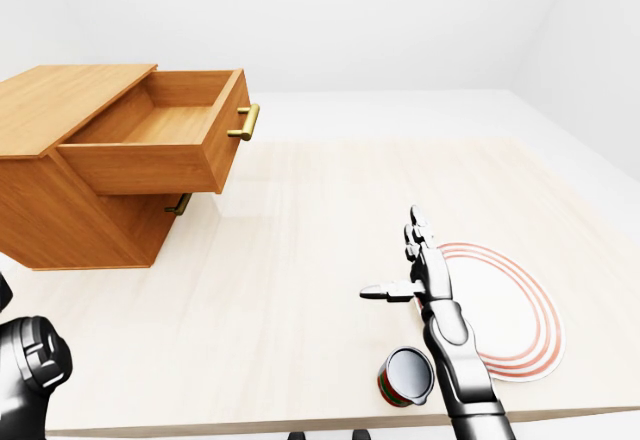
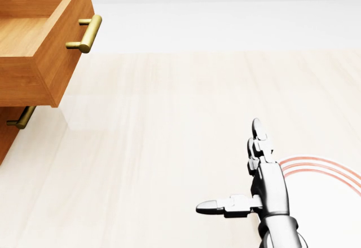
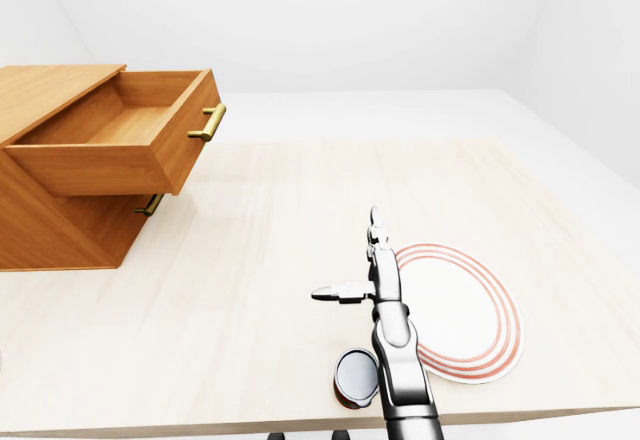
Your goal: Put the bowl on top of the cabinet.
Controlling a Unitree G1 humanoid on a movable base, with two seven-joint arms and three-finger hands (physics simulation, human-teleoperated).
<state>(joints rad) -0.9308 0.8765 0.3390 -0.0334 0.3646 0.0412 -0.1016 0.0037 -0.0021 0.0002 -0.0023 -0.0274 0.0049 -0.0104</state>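
Observation:
The bowl does not show in any view. The wooden cabinet (image 1: 62, 93) stands at the left of the table, its flat top bare. Its upper drawer (image 1: 165, 125) is pulled out and empty, with a brass handle (image 1: 245, 121) on its face. My right hand (image 1: 390, 253) hovers over the table at lower right, open, with fingers pointing up, thumb out to the left and nothing in it. Of my left arm only a dark grey joint (image 1: 30, 370) shows at the bottom left corner of the left-eye view; the hand itself is out of the picture.
A white plate (image 1: 505, 310) with red rings lies just right of my right hand. A small can (image 1: 405, 376) lies near the table's bottom edge, beside my right forearm. The light wooden table (image 1: 290, 230) spreads between cabinet and plate.

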